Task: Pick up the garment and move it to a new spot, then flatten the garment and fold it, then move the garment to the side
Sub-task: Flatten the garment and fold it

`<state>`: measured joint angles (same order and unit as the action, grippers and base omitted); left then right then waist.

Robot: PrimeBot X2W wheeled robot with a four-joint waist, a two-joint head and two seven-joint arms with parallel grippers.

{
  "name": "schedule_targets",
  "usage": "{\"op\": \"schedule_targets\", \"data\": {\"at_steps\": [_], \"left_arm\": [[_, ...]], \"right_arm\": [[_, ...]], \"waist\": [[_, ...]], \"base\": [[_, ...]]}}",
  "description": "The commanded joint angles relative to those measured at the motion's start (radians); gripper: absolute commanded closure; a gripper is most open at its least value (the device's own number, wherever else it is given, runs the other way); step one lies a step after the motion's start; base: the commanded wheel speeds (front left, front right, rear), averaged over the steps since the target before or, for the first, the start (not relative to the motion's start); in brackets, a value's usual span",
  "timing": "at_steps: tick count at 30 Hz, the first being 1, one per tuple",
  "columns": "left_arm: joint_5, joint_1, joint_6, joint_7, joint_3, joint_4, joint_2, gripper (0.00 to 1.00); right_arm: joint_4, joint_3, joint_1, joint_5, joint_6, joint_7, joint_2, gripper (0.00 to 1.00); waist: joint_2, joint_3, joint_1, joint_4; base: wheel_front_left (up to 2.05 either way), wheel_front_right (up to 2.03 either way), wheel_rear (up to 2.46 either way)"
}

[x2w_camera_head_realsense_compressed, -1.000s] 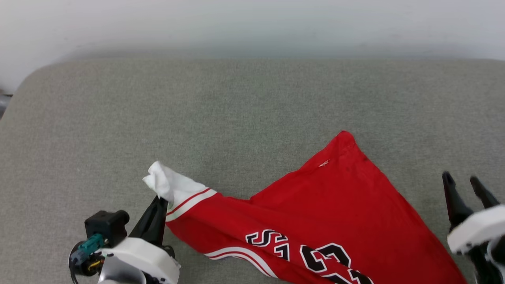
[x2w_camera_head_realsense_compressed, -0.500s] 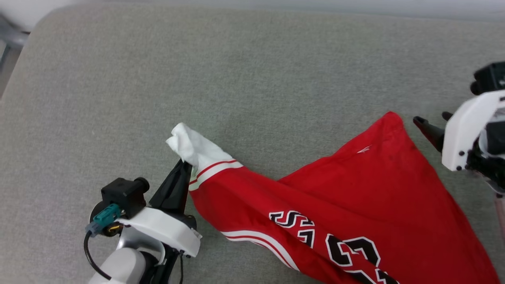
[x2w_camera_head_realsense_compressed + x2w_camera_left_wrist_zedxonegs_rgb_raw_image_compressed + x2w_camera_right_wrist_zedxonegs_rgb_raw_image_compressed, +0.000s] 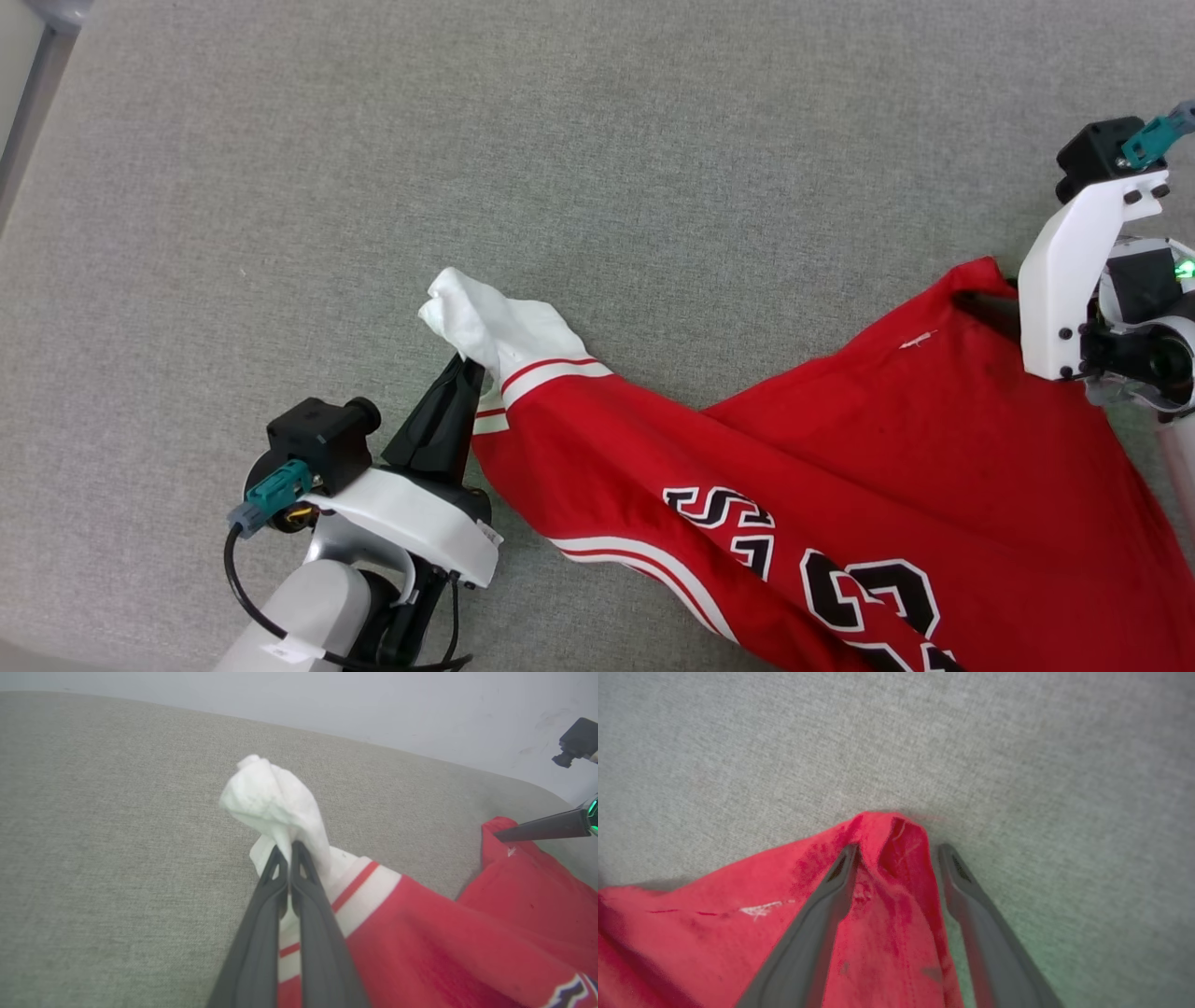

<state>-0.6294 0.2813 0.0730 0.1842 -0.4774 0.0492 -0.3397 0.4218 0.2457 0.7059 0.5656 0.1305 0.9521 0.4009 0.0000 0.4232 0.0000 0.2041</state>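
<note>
The garment [image 3: 840,448], a red shirt with black-and-white lettering, lies crumpled on the grey fabric surface at the lower right of the head view. My left gripper [image 3: 464,364] is shut on its bunched white sleeve [image 3: 275,798]. In the left wrist view the left gripper [image 3: 288,848] has its fingers pressed together on that cloth. At the garment's far red corner my right gripper [image 3: 980,303] stands open. In the right wrist view the right gripper [image 3: 899,849] has one finger on the red cloth [image 3: 714,933] and the other on the bare surface beside it, with the corner between them.
The grey fabric surface [image 3: 597,140] stretches wide beyond and left of the garment. Its left edge and a metal frame [image 3: 37,56] show at the upper left. A pale wall [image 3: 327,700] rises behind the surface in the left wrist view.
The head camera has tilted down. My right gripper has travelled from the lower right up to the garment's far corner and now straddles it. The left gripper keeps its hold on the sleeve.
</note>
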Motion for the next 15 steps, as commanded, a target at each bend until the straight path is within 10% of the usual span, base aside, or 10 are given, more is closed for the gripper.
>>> {"op": "schedule_targets", "data": {"at_steps": [1,15], "left_arm": [[-0.007,0.010,-0.002,0.004,0.000,0.006,0.002,1.00],[-0.017,0.084,-0.011,0.013,0.055,0.049,-0.041,1.00]], "right_arm": [[0.057,0.047,-0.069,0.015,0.000,0.035,-0.027,1.00],[0.052,-0.017,0.032,0.050,0.000,-0.261,-0.018,1.00]], "waist": [[0.0000,-0.005,0.0000,0.000],[0.0000,-0.134,0.0000,-0.058]], "base": [[0.00,0.00,0.00],[0.00,0.00,0.00]]}}
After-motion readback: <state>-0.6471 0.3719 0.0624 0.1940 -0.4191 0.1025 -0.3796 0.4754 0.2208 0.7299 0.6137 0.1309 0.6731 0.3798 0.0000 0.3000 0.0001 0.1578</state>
